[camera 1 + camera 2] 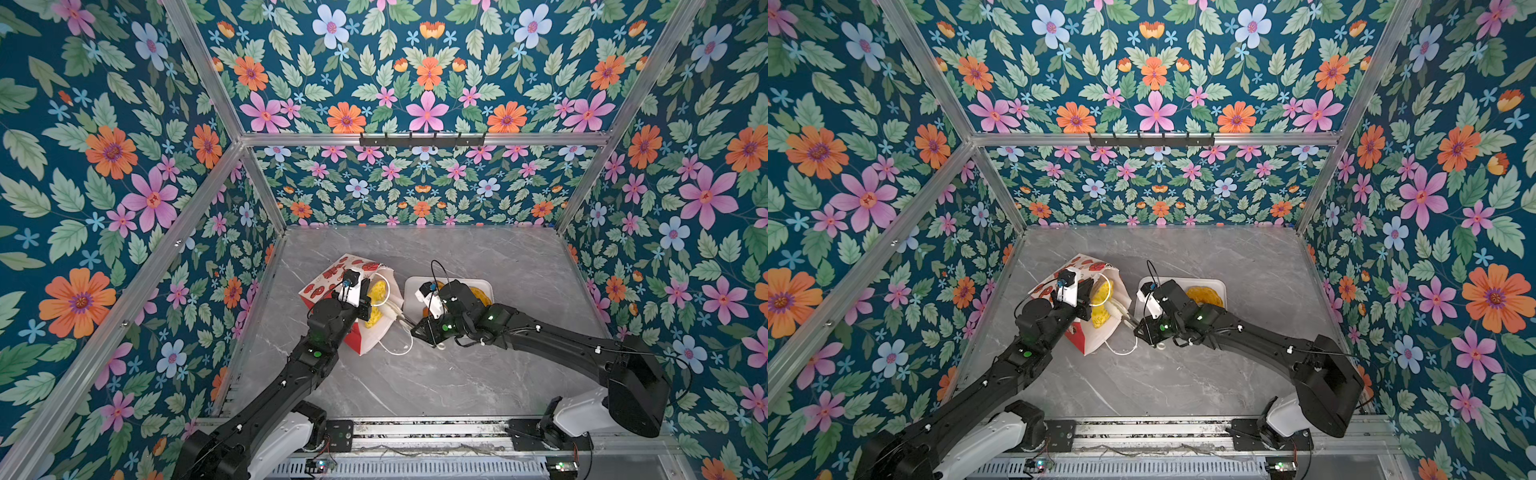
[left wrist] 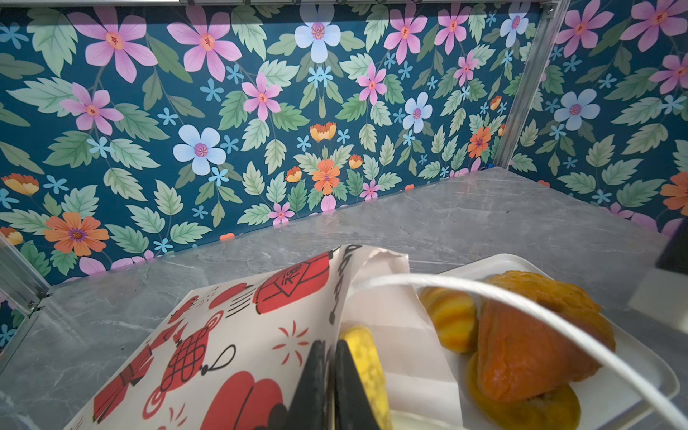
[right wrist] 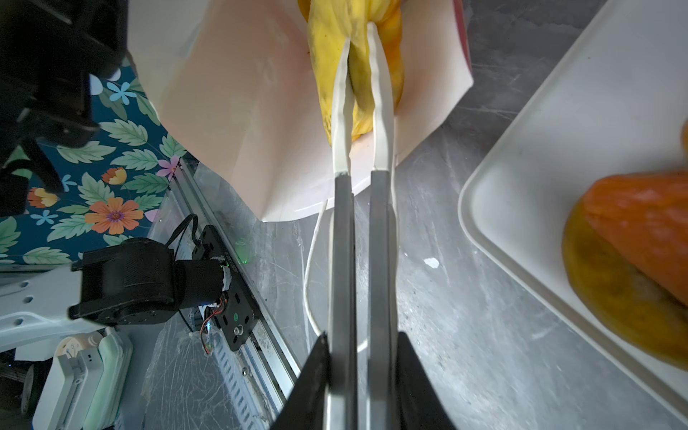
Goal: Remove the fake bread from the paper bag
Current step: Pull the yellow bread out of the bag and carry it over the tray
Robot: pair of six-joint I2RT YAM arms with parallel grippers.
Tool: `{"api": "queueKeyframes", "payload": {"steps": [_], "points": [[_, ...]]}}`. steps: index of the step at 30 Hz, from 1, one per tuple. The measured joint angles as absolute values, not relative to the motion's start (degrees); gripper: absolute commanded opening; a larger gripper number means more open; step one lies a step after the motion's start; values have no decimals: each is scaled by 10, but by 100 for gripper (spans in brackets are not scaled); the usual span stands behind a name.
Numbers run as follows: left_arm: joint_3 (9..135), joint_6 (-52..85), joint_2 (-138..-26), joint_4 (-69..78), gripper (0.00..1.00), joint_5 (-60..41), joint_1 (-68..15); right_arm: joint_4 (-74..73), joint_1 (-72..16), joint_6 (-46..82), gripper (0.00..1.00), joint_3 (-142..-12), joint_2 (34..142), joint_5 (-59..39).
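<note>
- The right claw (image 3: 360, 365) is clamped on the metal arms of a pair of tongs (image 3: 342, 242), squeezing them nearly together.
- Straight ahead of that claw, the tongs' white tips (image 3: 381, 111) pinch a fold of the yellow bread (image 3: 335, 56), which lies in the mouth of the paper bag (image 3: 242, 111).
- The bag lies on its side on the surface (image 1: 457, 374), with its mouth turned toward the right claw. A white cord handle (image 3: 309, 268) trails just beside the tongs.
- The left claw (image 2: 329, 376) has its fingers together on the upper rim of the bag, apparently pinning it and holding the mouth open. The yellow bread sits right beside those fingers.
- Beyond the bag from the left claw, and off to one side of the right claw, a white tray (image 1: 409, 286) carries an orange bun (image 2: 528, 342), a ring cake (image 2: 521, 409) under it and a striped yellow roll (image 2: 452, 316).
- Step in hand, as a judgement: the grip on the yellow bread is made and the pull-out is about to begin. Most of the bread appears to be still in the bag.
- The next move calls for drawing the tongs back along their own line, out of the bag's mouth, while the left claw anchors the bag.
- The squeeze needs to hold, since the glossy bread may slip from the tips. The cord handle should be kept from snagging, and the carry then goes to a bare part of the tray.
</note>
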State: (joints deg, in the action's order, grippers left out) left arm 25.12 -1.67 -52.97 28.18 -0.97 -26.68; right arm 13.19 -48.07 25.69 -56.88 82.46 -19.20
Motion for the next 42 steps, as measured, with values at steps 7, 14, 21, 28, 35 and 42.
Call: {"api": "queueKeyframes", "payload": {"steps": [7,14,21,28,35,42], "points": [[251,-13,-527,282,9,10,-267,165,-459,246,23,-544,767,-193],[239,-4,-522,289,9,39,-267,219,-446,211,22,-523,666,-161],[217,1,-511,302,9,61,-267,242,-446,116,19,-514,636,-62],[196,3,-477,304,9,77,-267,195,-445,12,19,-489,666,43],[185,11,-458,302,9,88,-267,118,-446,-51,19,-475,686,78],[211,18,-483,294,9,91,-267,85,-494,-99,19,-453,641,90]]}}
